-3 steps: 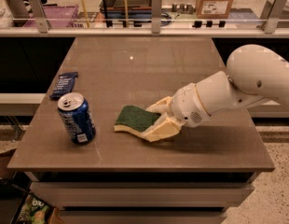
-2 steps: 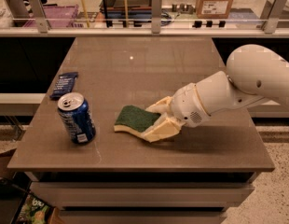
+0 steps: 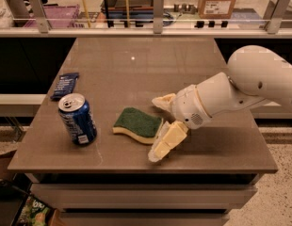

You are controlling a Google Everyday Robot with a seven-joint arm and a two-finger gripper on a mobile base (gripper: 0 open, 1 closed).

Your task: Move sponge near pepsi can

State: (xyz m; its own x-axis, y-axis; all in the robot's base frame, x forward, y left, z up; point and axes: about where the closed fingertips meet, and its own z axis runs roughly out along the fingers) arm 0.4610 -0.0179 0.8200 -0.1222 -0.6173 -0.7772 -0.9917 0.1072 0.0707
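Mid-frame, the pincer (image 3: pixel 157 128) is gaping apart at the sponge (image 3: pixel 135 122) — seemingly not clamping it; the can (image 3: pixel 78 119) is standing lower left.

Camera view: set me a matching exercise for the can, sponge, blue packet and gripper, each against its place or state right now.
Things:
1. can
2. sponge
3. blue packet
4. gripper

Places or states:
A. lying flat by the left edge of the table, behind the can
B. open, straddling the sponge's right end
C. standing upright near the table's front left corner
D. lying flat, green side up, right of the can and apart from it

Pairs: 1-C, 2-D, 3-A, 4-B.
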